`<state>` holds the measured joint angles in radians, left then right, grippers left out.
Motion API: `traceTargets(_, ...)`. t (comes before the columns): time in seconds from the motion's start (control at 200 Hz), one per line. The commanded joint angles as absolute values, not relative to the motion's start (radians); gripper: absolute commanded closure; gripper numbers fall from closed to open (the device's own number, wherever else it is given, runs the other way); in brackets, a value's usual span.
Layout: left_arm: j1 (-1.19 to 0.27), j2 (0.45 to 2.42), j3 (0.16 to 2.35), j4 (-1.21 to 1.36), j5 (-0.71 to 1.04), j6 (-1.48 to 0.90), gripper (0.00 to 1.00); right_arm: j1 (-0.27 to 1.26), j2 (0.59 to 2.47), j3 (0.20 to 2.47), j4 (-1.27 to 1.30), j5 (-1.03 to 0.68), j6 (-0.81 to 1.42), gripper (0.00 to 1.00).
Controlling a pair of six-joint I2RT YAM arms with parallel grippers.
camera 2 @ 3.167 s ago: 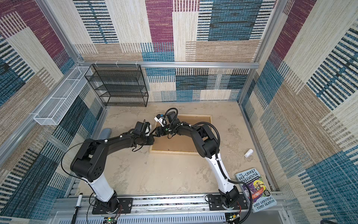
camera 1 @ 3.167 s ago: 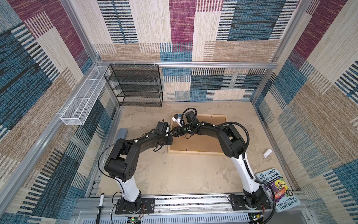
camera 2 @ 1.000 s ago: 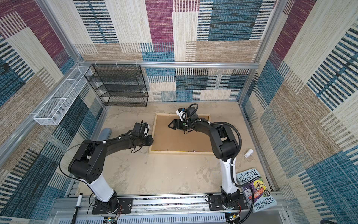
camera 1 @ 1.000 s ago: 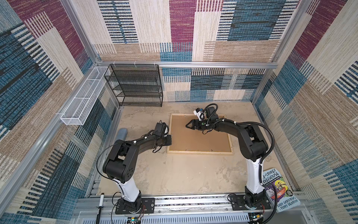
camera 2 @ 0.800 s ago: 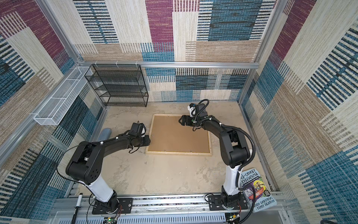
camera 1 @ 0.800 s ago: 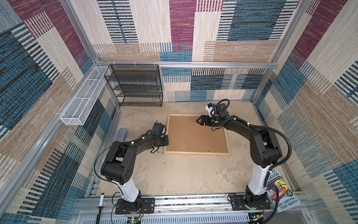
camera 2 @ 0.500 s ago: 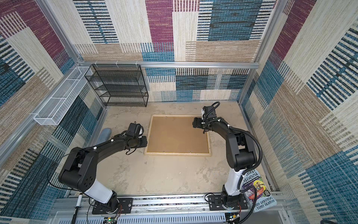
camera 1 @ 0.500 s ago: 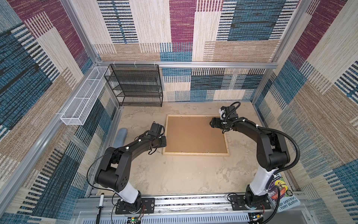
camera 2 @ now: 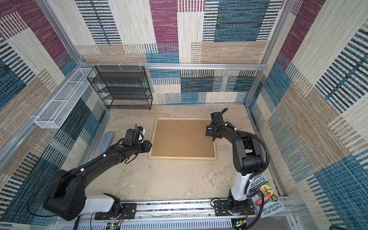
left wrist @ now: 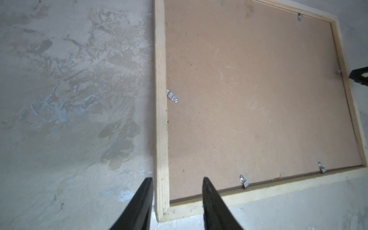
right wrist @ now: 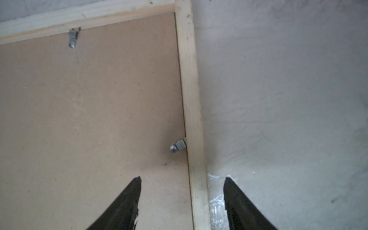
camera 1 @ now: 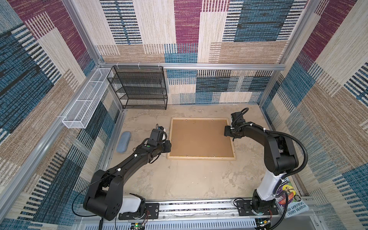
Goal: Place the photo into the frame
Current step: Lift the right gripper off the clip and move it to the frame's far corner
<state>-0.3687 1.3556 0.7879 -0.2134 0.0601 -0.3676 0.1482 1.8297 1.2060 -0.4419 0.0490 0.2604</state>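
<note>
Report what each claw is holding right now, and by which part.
Nothing is held. The left claw straddles one side rail of the frame, and the right claw straddles the opposite rail. Both have their jaws open and are not clamped on the wood.

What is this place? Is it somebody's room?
Probably not a room: it looks like a robot practice booth. Two black robot arms are bolted to a metal rail, inside patterned walls held by metal bars.

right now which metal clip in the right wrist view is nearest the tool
The clip on the frame's side strip, just ahead of the right tool; the other clip sits farther, on the adjoining strip.
</note>
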Motion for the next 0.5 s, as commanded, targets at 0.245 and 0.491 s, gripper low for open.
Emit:
traceTargets(0.245,-0.57,1.279,0.795,-0.185,-0.128,-0.251,0.56,0.143,1.818,1.167,-0.454,0.102,0.254,0.63)
traceTargets(0.491,-0.674,1.23,0.786,-0.161,-0.185,-0.18,0.56,0.141,1.831,1.157,-0.453,0.103,0.247,0.69)
